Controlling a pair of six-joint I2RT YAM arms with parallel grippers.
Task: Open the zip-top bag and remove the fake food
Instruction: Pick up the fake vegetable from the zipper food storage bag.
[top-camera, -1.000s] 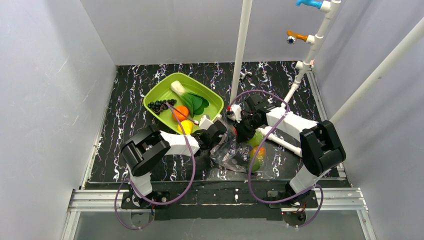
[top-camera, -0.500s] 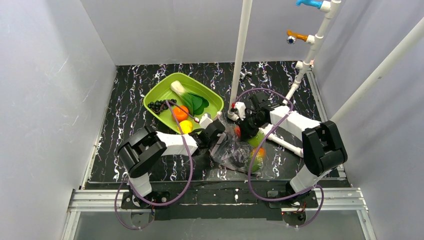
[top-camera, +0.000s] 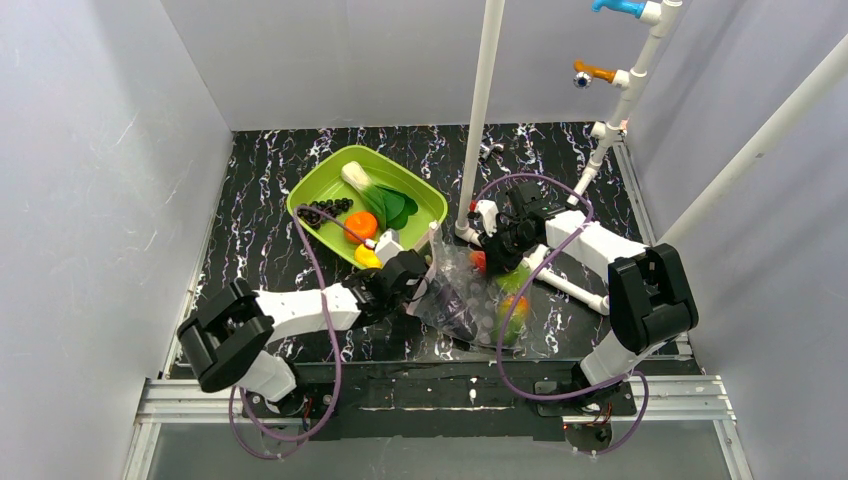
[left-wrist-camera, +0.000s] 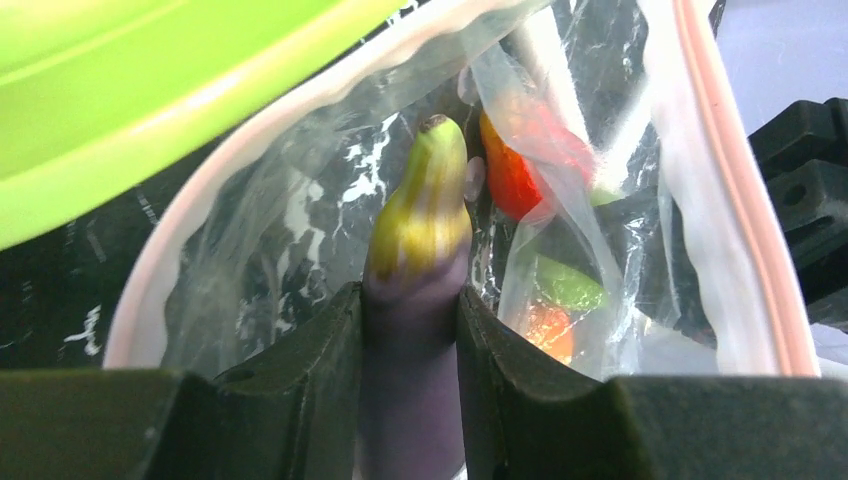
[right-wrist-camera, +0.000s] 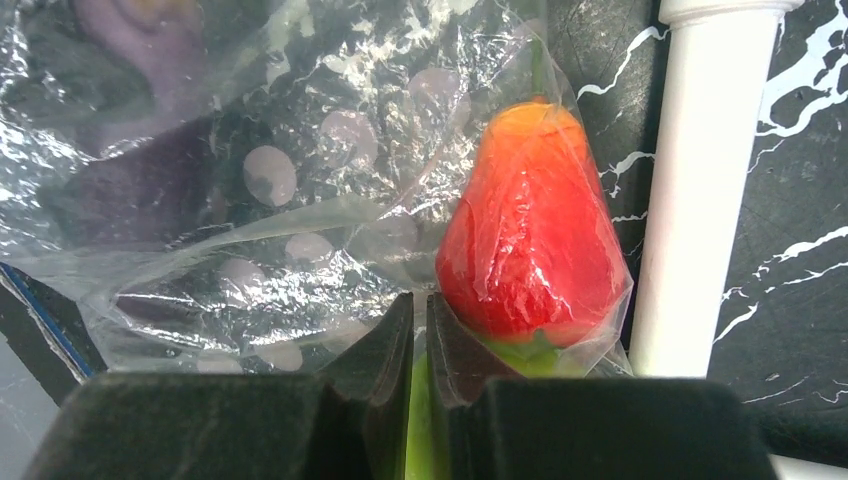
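Note:
The clear zip-top bag (top-camera: 462, 300) lies crumpled between the arms, its pinkish zip strip (left-wrist-camera: 722, 170) gaping toward my left wrist camera. My left gripper (left-wrist-camera: 410, 293) is at the bag's mouth, shut on the purple eggplant (left-wrist-camera: 417, 250), whose yellow-green end points to the back. A red fruit (right-wrist-camera: 530, 240), a green apple (left-wrist-camera: 570, 285) and an orange-green piece (top-camera: 512, 318) are inside the bag. My right gripper (right-wrist-camera: 420, 312) is pinched shut on a fold of the bag's plastic beside the red fruit. In the top view the left gripper (top-camera: 415, 283) is at the bag's left edge and the right gripper (top-camera: 492, 258) at its far side.
The lime-green tray (top-camera: 325, 185) stands at the back left, holding dark grapes (top-camera: 325, 210), a leafy green (top-camera: 385, 203), an orange (top-camera: 362, 225) and a lemon (top-camera: 367, 257). A white upright pole (top-camera: 478, 120) rises just behind the bag. A white pipe (right-wrist-camera: 700, 190) lies beside the red fruit.
My left gripper has closed on the eggplant and drawn back toward the near left, the arm's elbow swinging left. The right gripper has shifted slightly farther back while still holding the bag.

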